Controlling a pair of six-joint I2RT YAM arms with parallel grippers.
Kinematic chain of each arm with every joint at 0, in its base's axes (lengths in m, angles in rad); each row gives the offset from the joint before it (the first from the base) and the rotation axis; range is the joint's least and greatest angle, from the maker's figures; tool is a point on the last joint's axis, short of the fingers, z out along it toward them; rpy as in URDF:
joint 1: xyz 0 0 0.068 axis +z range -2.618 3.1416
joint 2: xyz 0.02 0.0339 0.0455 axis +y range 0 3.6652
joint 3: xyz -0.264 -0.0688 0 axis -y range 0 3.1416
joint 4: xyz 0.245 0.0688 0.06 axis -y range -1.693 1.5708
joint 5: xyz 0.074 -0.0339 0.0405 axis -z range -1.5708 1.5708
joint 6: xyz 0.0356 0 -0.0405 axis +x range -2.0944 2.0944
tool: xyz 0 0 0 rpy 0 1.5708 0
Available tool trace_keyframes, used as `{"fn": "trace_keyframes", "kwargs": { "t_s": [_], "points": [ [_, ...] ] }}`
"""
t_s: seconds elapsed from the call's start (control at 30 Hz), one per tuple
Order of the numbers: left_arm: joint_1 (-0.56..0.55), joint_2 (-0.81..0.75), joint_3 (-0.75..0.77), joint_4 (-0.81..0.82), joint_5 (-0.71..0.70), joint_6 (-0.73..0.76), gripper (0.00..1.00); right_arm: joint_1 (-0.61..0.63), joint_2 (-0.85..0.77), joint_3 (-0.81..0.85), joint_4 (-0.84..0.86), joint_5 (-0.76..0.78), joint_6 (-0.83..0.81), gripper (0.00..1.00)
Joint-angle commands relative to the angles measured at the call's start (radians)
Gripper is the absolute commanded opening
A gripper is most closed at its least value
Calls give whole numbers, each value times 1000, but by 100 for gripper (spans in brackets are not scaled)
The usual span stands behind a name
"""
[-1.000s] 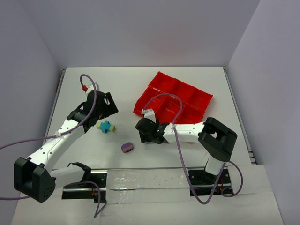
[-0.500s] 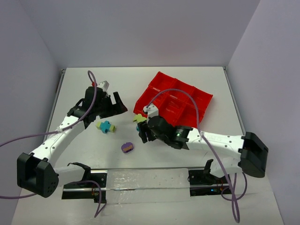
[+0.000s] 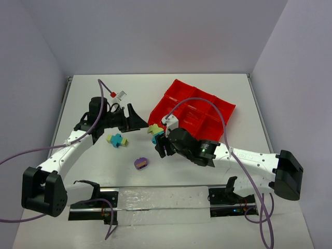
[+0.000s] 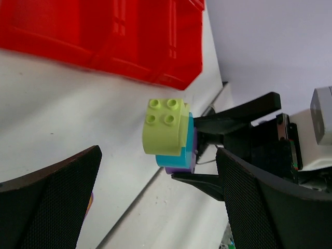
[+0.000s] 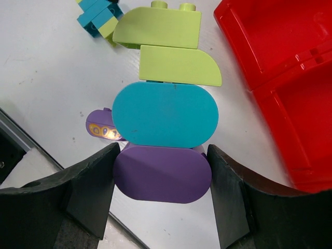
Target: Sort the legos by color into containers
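My right gripper (image 5: 162,176) is shut on a lego stack (image 5: 164,114), its fingers (image 5: 93,187) pressing the purple bottom brick (image 5: 162,174). Above that brick sit a teal one and two pale yellow ones (image 5: 179,65). In the top view the lego stack (image 3: 154,130) hangs well above the table, left of the red tray of containers (image 3: 193,109), with the right gripper (image 3: 161,142) to the right of it. My left gripper (image 3: 139,120) is open and faces the stack from the left. In the left wrist view the lego stack (image 4: 168,135) floats beyond the left gripper (image 4: 158,202). Nothing lies between its fingers (image 4: 52,207).
A loose teal and yellow lego (image 3: 117,140) lies on the table below the left gripper; the right wrist view shows the teal and yellow lego (image 5: 98,18) too. A purple lego (image 3: 140,163) lies nearer the front rail (image 3: 155,199). The red tray (image 4: 104,36) stands behind the stack.
The right arm has lifted the lego stack up beside the tray's left corner. The left gripper has swung right and turned to face the stack.
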Motion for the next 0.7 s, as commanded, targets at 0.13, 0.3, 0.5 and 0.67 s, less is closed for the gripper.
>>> {"fn": "trace_keyframes", "kwargs": {
  "t_s": [0.13,0.3,0.5,0.67],
  "points": [
    [-31,38,-45,192,141,-97,99,2,30,33,43,2,-31,45],
    [-79,86,-44,222,131,-107,94,3,38,48,47,-9,-34,45],
    [-85,146,-52,253,128,-112,87,3,32,62,45,-11,-39,45],
    [-92,161,-47,261,136,-111,87,3,21,74,32,-1,-42,45]
  ]
}}
